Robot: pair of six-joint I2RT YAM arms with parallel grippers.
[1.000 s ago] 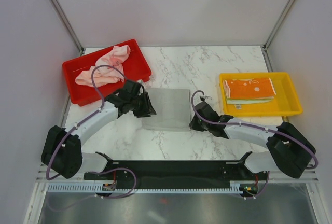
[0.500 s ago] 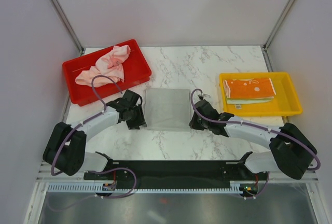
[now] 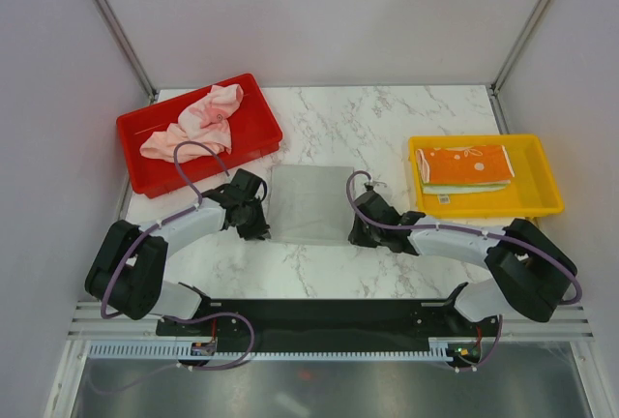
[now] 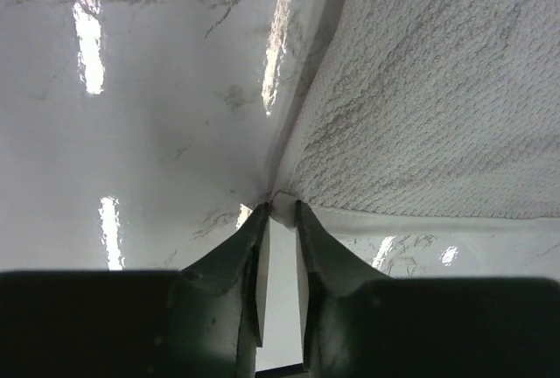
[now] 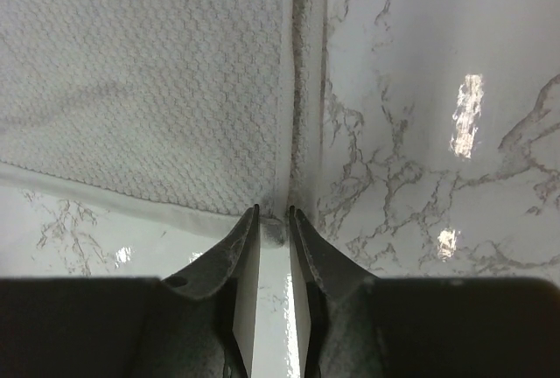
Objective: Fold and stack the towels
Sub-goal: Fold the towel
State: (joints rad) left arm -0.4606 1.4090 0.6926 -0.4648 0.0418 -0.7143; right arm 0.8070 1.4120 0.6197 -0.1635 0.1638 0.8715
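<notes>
At bench (image 3: 387, 118) centre, the grey-white towel (image 3: 309, 200) lies spread flat as a single rectangle, with its near edge toward the arm bases.

Left pincer (image 4: 280, 207): low over the marble at the towel's near left corner. The jaws are parted by a narrow gap, and the tips sit right at the corner point. The cloth is not visibly clamped between them.

Right pincer (image 5: 273, 212): at the near right corner. The jaws are likewise slightly apart and released, with the hemmed corner lying at the mouth of the gap. The towel's right edge runs straight away from the tips, and its waffle weave is sharp in the wrist view.

Both arms reach inward from either side, so the towel lies between the two pincers.

Far left: the red tray (image 3: 253, 128) holds pink towels (image 3: 193, 123), crumpled and unfolded in a loose heap.

Right side: the yellow tray (image 3: 537, 181) holds the orange-print towel (image 3: 464, 164), folded flat. It sits on top of a pale mint towel (image 3: 474, 187), of which only the near edge shows.
</notes>
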